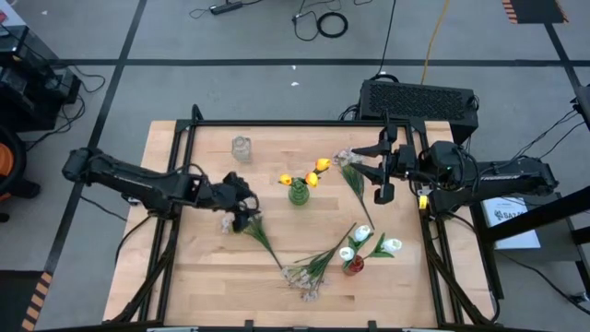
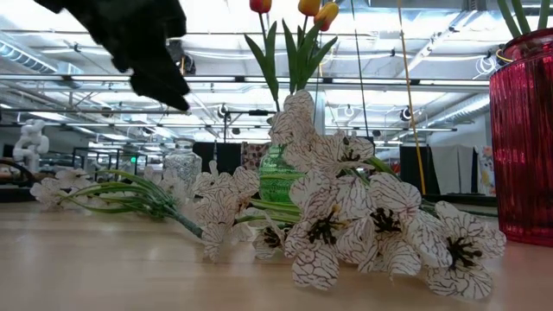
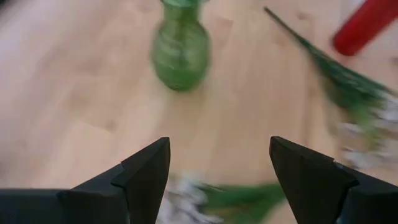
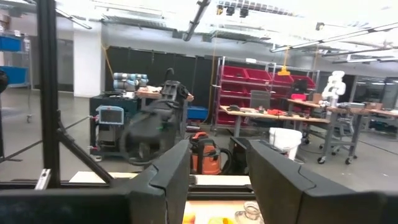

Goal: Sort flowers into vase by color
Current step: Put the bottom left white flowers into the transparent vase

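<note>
Left tool [image 1: 241, 204] is hovering open over a pale spray [image 1: 230, 222] lying on the tabletop [image 1: 184, 277] near the green vase [image 1: 298, 193]. Advisable: descend squarely, pinching the stem. Right tool [image 1: 384, 171] is waiting raised, part-open, empty.

Four cameras: one overhead, one at table level, one on each wrist.

High view looks straight down on the whole table [image 1: 184, 267] and both arms. Low view sits at tabletop height, close behind a spray of blossoms [image 2: 363, 216], facing the room. Left wrist camera looks down close over the green vase [image 3: 180, 50], shared with high and low views. Right wrist camera faces level into the room.
</note>
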